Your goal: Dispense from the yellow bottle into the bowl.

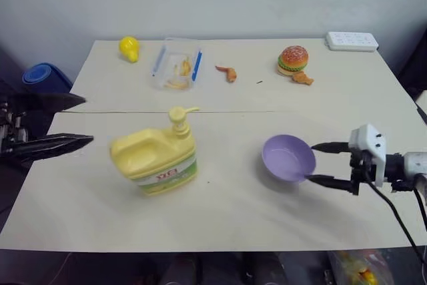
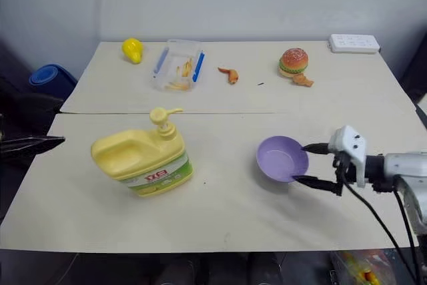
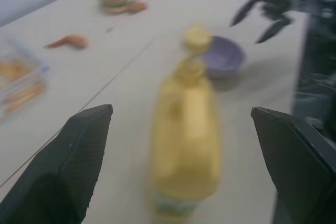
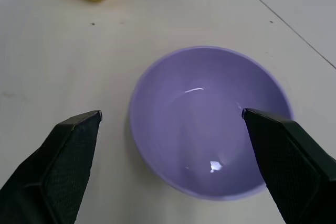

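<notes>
Yellow bottle (image 1: 155, 158) upright; right end effector (image 1: 319, 162) spread beside bowl (image 1: 287, 157).

Open table (image 1: 227, 211) separates the yellow bottle (image 1: 155, 158) from the bowl (image 1: 288, 157), leaving a wide passage between them. The clear container (image 1: 177, 63), toy burger (image 1: 293, 59) and yellow pear toy (image 1: 129, 48) stand well back, crowding only the far edge.

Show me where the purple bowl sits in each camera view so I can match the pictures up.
Left eye view: the bowl is right of centre, just ahead of the open right gripper.
Right eye view: the same spot, right of centre.
Left wrist view: beyond the yellow bottle, by its pump.
Right wrist view: central, between that gripper's two fingers.
Shared landmark: the yellow bottle.
</notes>
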